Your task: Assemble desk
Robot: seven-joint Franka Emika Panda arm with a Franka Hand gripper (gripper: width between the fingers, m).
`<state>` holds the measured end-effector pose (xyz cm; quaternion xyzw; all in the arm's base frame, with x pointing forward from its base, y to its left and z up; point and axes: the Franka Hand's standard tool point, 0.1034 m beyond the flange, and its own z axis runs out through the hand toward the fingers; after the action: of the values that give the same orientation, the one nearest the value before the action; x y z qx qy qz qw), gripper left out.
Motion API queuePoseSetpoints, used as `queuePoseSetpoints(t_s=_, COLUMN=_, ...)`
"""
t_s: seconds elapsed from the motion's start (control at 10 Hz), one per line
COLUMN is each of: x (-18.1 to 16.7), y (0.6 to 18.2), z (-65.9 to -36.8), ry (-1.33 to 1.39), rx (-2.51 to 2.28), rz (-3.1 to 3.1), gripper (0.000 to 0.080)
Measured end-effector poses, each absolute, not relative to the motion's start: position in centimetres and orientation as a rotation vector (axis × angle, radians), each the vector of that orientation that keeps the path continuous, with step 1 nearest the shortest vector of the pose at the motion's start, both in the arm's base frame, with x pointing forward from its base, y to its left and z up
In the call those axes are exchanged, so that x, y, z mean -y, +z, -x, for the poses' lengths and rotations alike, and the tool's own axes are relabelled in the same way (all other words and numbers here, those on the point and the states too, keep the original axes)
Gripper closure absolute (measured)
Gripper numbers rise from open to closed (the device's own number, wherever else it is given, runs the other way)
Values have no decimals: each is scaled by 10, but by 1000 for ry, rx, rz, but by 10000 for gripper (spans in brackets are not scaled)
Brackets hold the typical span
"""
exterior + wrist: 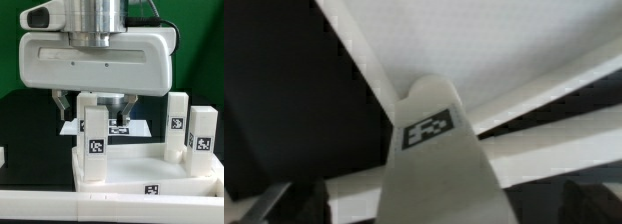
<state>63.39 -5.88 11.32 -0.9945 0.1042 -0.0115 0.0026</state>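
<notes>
Hand: the hand (93, 110) hangs low over the scene, its broad white body filling the upper part of the exterior view.
Hand state: the jaws stand wide apart, with nothing clamped between them.
Fingers: two dark fingers (62, 106) point down, one on each side of an upright post.
Leg at the hand: a white square leg (92, 135) stands upright between the fingers, a gap showing on both sides. Its top reaches up between them.
Leg tag: a small black-and-white tag (96, 147) sits on the face turned to the exterior camera.
Wrist view: the same leg (438, 165) rises up the middle with its tag (429, 130). Dark finger edges (269, 200) show low on either side, clear of the post.
Tray: the desk's white tray (130, 186) lies at 6 o'clock from the hand in the exterior view, and the leg stands at its near-left corner. Whether the leg is seated in the tray cannot be told.
Tray in wrist view: its pale floor and raised rim (491, 60) run slantwise behind the leg.
Other legs: two more white legs (178, 125) (201, 138) stand upright at about 4 o'clock from the hand, close together.
Marker board: the marker board (122, 128) lies flat behind the hand's leg.
Tabletop: the black tabletop (30, 125) carries all of this.
</notes>
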Motion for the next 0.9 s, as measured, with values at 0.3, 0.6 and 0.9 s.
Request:
queuePoseSetpoints(t_s=0.3, x=58, y=113, z=-633, ry=-31, rx=-14, rz=3148, gripper=151)
queuePoseSetpoints(t_s=0.6, x=61, y=113, z=-633, ry=-28, rx=173, rz=3149, gripper=266)
queuePoseSetpoints(t_s=0.9, x=61, y=112, z=-633, ry=-27, rx=131, rz=3150, gripper=511)
